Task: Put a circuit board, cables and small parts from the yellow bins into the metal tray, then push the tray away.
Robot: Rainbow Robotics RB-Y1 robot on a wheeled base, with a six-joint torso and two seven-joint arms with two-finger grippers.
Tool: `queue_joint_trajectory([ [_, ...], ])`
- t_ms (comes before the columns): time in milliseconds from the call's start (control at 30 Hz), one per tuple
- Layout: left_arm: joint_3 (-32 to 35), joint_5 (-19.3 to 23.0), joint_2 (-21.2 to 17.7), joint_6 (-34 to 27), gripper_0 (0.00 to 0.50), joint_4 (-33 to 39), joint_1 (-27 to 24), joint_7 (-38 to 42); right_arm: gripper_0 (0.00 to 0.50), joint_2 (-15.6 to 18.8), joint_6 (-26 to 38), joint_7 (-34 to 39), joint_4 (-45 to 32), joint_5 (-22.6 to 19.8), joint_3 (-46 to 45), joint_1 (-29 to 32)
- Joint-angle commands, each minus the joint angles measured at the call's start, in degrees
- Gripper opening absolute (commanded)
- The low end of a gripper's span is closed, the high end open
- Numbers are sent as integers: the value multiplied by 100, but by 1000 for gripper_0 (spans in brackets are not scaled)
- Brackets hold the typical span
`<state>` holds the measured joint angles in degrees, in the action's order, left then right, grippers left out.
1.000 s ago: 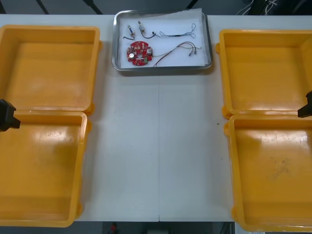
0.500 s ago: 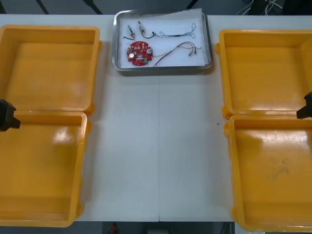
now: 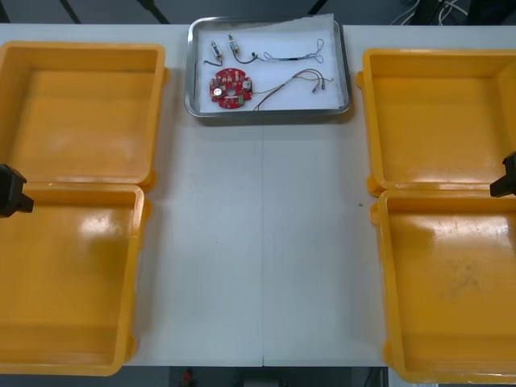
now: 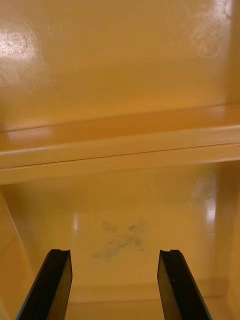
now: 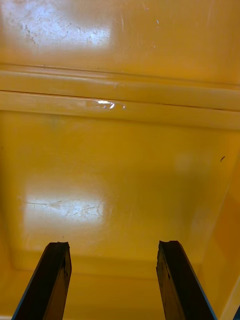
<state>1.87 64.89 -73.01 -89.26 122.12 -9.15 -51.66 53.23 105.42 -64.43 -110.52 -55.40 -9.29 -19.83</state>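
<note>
Metal tray [image 3: 268, 114] with circuit board [image 3: 231, 87] and cables [image 3: 282, 85] lies well apart from the left gripper [image 5: 114, 245] and right gripper [image 4: 114, 252], both wide open, empty, over yellow bins [image 3: 81, 105] flanking it.

right gripper [image 3: 501, 177] at table's rt edge crept a hair inward & nearer vs 1 s ago, glare patch [image 3: 95, 225] on near-left yellow bin [image 3: 72, 322] floor shifted slightly

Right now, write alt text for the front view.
A metal tray at the far edge of the table holds a red circuit board, cables and small metal parts. Two yellow bins sit at each side, the left gripper and right gripper over them at the view's edges.
</note>
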Motion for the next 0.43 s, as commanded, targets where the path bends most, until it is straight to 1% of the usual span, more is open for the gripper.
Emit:
queue_joint_trajectory([
  [33, 182, -47, -257, 40, 500, 111, 80, -371, 500, 214, -47, -43, -31, -23, 50, 41],
  [433, 182, -47, -257, 40, 500, 111, 80, -371, 500, 214, -47, -43, -31, -23, 50, 41],
])
